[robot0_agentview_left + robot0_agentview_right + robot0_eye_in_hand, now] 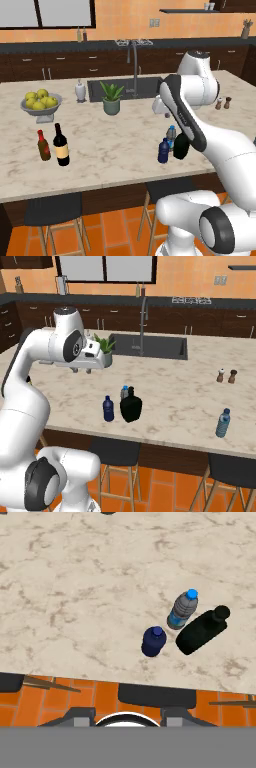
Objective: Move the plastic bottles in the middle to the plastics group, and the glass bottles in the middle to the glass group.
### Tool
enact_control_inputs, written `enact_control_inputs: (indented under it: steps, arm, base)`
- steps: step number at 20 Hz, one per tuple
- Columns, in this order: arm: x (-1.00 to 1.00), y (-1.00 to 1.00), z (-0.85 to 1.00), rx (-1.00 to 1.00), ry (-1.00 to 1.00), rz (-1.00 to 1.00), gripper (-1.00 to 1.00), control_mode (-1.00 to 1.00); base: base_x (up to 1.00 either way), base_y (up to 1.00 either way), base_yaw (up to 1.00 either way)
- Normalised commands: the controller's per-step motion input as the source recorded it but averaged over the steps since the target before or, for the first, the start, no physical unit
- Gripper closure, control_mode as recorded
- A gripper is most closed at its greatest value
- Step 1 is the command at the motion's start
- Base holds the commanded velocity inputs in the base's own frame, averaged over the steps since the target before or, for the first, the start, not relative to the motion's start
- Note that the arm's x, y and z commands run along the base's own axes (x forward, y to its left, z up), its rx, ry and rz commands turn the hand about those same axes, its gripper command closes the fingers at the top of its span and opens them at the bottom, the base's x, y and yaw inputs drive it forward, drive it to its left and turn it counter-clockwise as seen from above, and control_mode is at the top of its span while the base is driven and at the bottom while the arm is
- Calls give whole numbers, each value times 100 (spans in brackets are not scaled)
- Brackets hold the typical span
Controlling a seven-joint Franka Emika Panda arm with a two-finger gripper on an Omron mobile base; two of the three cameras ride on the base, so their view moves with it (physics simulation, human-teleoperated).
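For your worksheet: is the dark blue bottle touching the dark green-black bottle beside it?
Apart. The hand view shows a strip of bare marble between the dark blue bottle and the dark green-black bottle.

On the counter [100, 145] we see a dark blue bottle [163, 151], a clear water bottle [171, 135] and a black bottle [181, 146] clustered together, well apart from the wine bottle [61, 145] and sauce bottle [43, 145].

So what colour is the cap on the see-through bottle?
Blue. The clear water bottle's cap shows best in the hand view.
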Motion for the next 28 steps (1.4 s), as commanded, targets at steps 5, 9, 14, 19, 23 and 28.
enact_control_inputs:
  steps: [5,9,14,19,23,28]
  arm:
    - [0,0,0,0,-1,0,-100,-100]
    - [-1,-1,-34,0,0,0,-100,-100]
    - [-9,-8,-23,0,8,-9,-100,-100]
    - [3,-25,-13,0,1,-25,-100,-100]
    - [30,-4,-31,-1,0,-12,-100,-100]
    - [46,-3,-35,0,0,-6,-100,-100]
  base:
    - [0,0,0]
    - [0,0,0]
    - [0,0,0]
    - [0,0,0]
    - [0,0,0]
    - [0,0,0]
